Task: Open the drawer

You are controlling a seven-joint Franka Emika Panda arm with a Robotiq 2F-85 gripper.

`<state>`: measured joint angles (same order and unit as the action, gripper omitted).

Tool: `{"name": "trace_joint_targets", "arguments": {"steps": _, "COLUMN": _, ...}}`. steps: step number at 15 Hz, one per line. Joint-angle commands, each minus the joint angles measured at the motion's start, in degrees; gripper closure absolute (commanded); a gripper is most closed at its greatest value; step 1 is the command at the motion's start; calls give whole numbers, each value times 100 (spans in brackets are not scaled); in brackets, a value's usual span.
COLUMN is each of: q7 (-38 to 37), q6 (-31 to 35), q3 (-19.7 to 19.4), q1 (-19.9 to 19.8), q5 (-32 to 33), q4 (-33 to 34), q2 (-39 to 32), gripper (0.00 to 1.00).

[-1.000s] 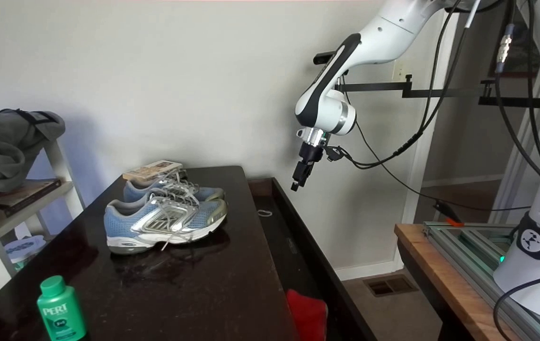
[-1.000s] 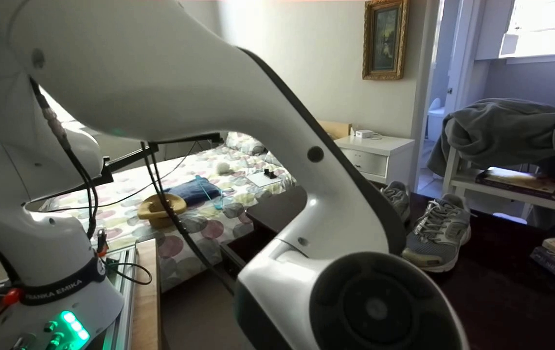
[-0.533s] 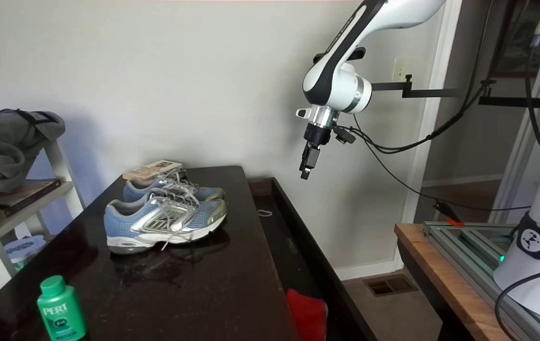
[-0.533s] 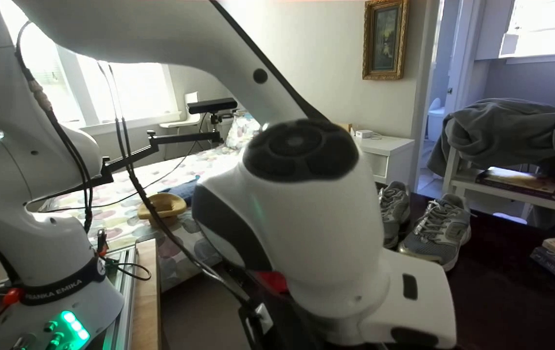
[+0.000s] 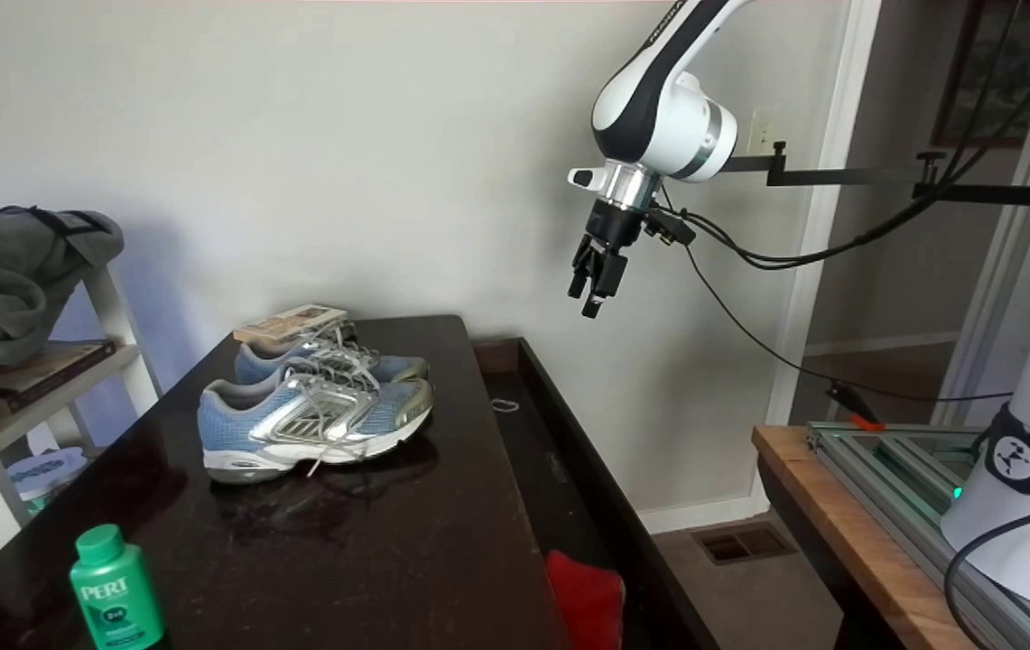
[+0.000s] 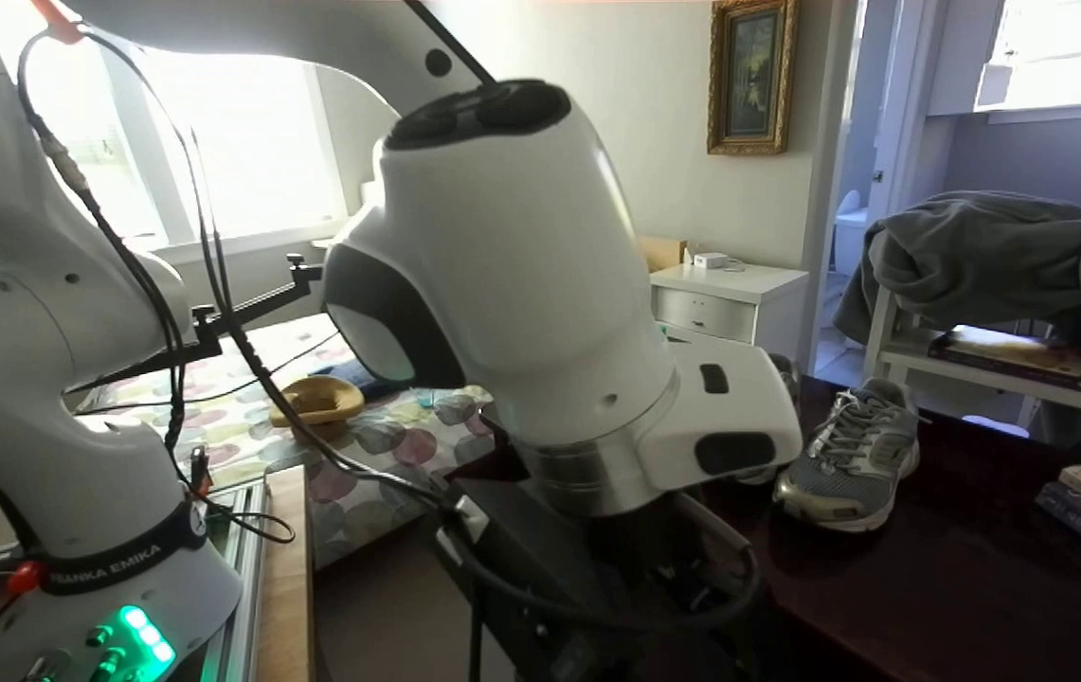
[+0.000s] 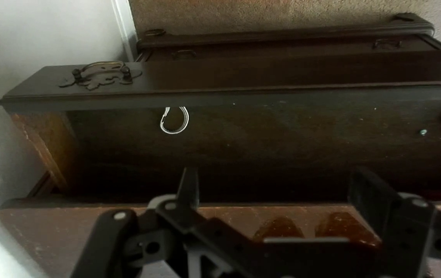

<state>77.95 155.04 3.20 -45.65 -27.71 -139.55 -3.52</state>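
Wrist view: down into drawer (image 7: pixel 259 139); shoes (image 5: pixel 316 417) in both exterior views.

I'm seeing the drawer (image 7: pixel 251 139) standing open, sticking out level along the long side of the cabinet (image 5: pixel 370 542), just below its top. It's looking long and shallow, in very dark wood. Front board (image 7: pixel 282 73) is carrying an ornate curved metal handle (image 7: pixel 98 79) near the end panel (image 7: pixel 50 143), which is showing lighter, worn brown. The opposite end is running out of my wrist view.
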Motion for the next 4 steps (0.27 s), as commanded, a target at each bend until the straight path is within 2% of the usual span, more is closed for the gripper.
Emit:
{"name": "trace_joint_targets", "arguments": {"steps": 1, "q7": 30, "q6": -24, "q3": -565, "q1": 549, "q5": -52, "q4": 21, "q2": -32, "gripper": 0}}
{"name": "trace_joint_targets", "arguments": {"steps": 4, "q7": 24, "q6": -28, "q3": -573, "q1": 537, "q5": -48, "q4": 30, "q2": -65, "gripper": 0}}
